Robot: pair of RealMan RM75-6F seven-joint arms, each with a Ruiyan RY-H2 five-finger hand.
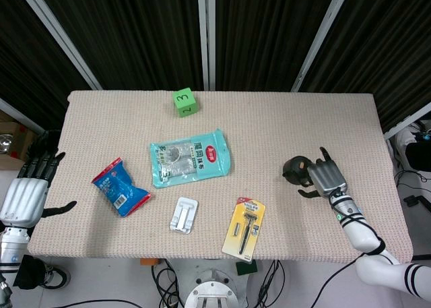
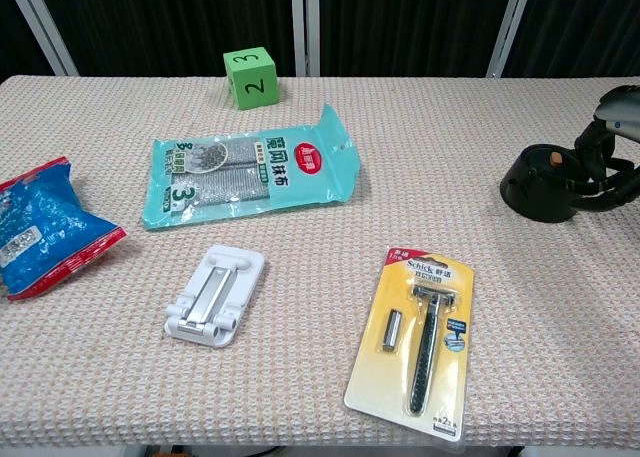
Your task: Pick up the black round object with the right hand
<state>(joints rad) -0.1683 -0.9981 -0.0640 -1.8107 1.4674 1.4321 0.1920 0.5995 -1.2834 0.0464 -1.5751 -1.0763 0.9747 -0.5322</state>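
Approach done, lift pending. Black round object (image 2: 548, 183) is seated on the bench (image 1: 283, 126), right side. Right hand (image 1: 326, 176) is placed against it, fingers (image 2: 600, 182) curled partway around; firm grip cannot be confirmed. Left hand (image 1: 30, 187) is kept spread, holding nothing.

Beige table (image 1: 283, 129) with razor pack (image 1: 244, 229)

One black round object (image 2: 542, 184), green cube (image 2: 250, 76), teal packet (image 2: 255, 169), blue packet (image 2: 40, 225), white stand (image 2: 216, 295), razor pack (image 2: 418, 341).
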